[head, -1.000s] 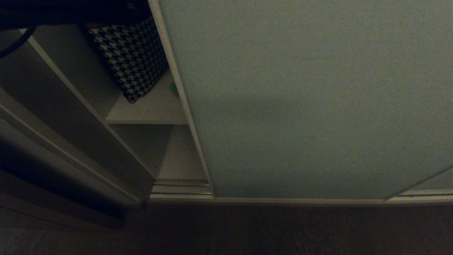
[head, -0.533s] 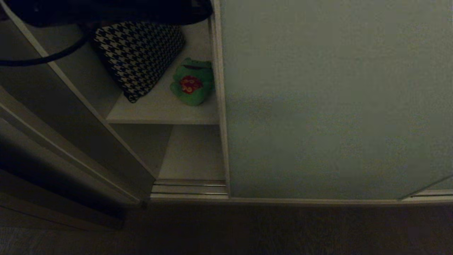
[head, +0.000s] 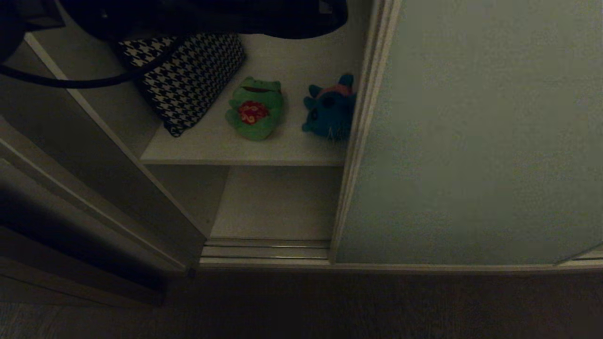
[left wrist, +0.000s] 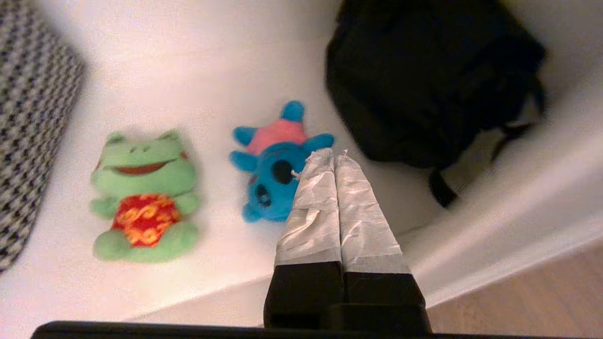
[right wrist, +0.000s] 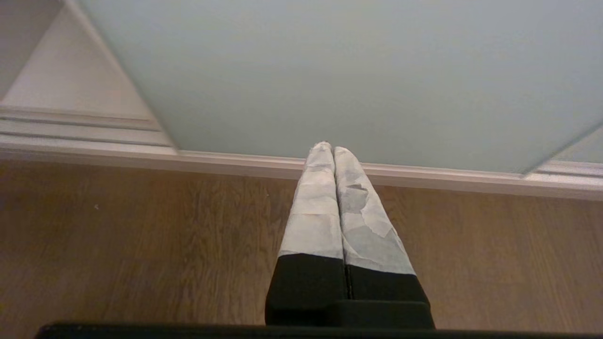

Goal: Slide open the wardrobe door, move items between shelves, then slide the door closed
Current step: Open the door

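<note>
On the upper shelf (head: 292, 150) the frog (head: 255, 108) lay between the cushion (head: 188, 75) on its left and the other plush toy (head: 330, 110) on its right. The bag (left wrist: 433, 80) stood to the right of that toy. The sliding door (head: 471, 141) was right of the frog, just beside the toy. The lower shelf (head: 278, 202) lay under the frog's shelf.

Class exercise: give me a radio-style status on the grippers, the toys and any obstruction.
Left gripper shut, empty, above shelf. Right gripper shut, parked over floor. Green frog plush and blue plush on upper white shelf. Black bag beside blue plush.
</note>
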